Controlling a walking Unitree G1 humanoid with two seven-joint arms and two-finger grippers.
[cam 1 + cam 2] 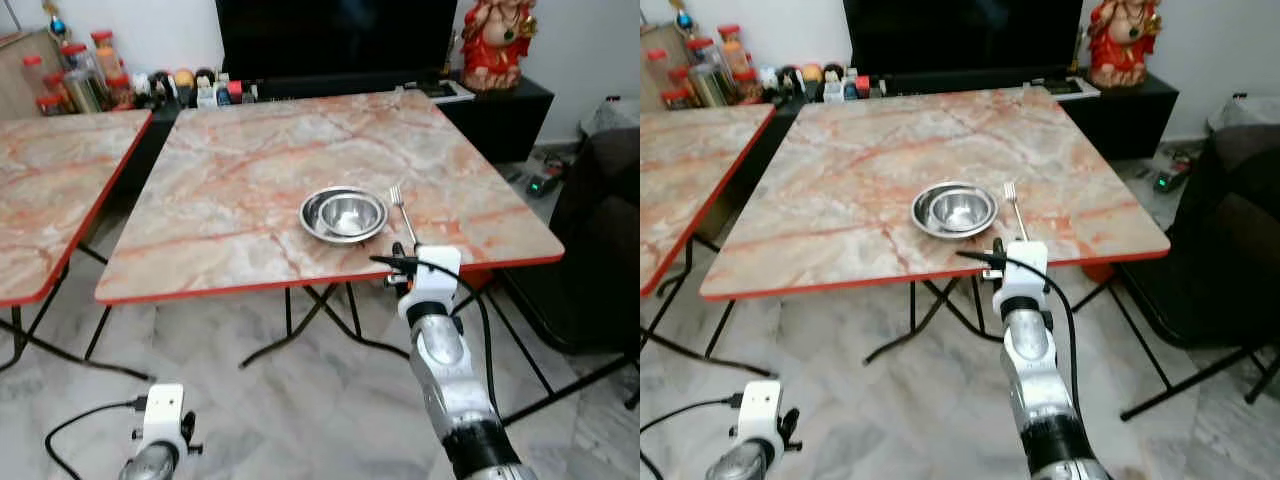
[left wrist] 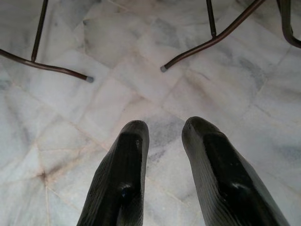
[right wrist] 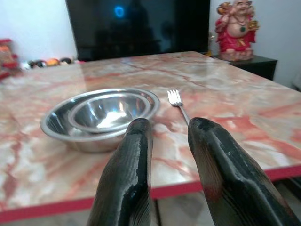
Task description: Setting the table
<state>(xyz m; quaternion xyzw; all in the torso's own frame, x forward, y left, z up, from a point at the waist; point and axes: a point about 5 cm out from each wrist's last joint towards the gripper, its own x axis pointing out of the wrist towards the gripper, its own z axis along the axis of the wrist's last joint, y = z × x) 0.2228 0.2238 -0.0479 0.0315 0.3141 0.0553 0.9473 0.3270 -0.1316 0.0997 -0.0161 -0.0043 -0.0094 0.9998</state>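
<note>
Two steel bowls (image 1: pixel 344 214), one nested inside the other, sit near the bench (image 1: pixel 230 180) edge with a fork (image 1: pixel 402 208) just beside them, laid like a place setting. The right end effector (image 3: pixel 167 127) hovers at that edge, fingers apart and empty. The left end effector (image 2: pixel 164 132) hangs idle over the floor, also apart.

Two marble-topped folding tables (image 1: pixel 230 180) (red-edged) on pale marble floor (image 1: pixel 300 410), dark television (image 1: pixel 335 40) behind

- Head stereo pair: high, fwd & down, both on table (image 1: pixel 250 170) near edge
- R wrist cam: low, close, across that near edge
- L wrist cam: obliquely down at floor (image 2: pixel 61 117)
</note>
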